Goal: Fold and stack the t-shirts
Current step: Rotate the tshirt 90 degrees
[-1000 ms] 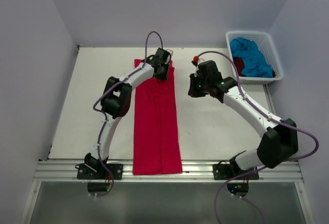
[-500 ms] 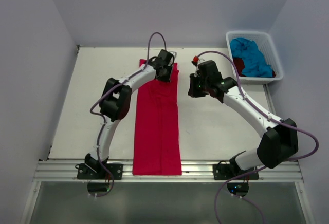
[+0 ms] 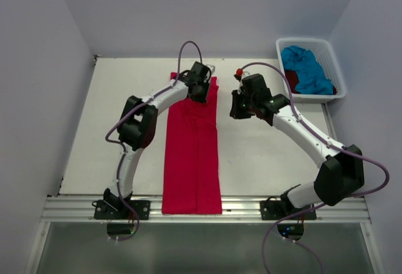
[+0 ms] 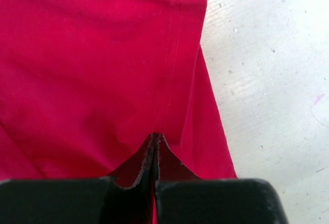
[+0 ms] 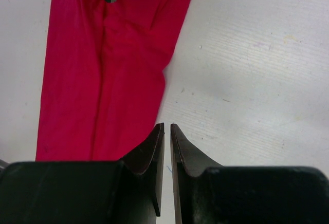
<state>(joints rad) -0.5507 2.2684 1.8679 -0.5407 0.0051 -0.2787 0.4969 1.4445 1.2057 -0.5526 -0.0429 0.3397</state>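
**A:** Start at the left gripper (image 4: 156, 136). What are its jaws doing?

**B:** They are pressed together, and I judge them clamped on a pinch of the red-pink t-shirt (image 3: 191, 154) at its far end. A stitched hem (image 4: 175, 54) runs away from the tips. The right gripper (image 5: 167, 127) has its jaws all but together, with only a thin slit and nothing in it. It hangs over the bare table (image 3: 270, 154) just beside the shirt's right edge.

**A:** And how does the shirt lie?

**B:** It is a long narrow strip, flat, running from the far side of the table to the near edge between the two arms. The lengthwise folds look done to me, so the step in hand is the crosswise fold.

**A:** What does that call for?

**B:** Probably carrying the pinched end toward the near edge without dragging the strip askew. With one corner held, the other may sag, so the right gripper might need to part its jaws and take the far right corner first.

**A:** And the rest?

**B:** The turquoise t-shirt (image 3: 308, 70) and a dark red t-shirt (image 3: 291, 79) lie bunched in the white basket (image 3: 301, 40) at the far right, unfolded.
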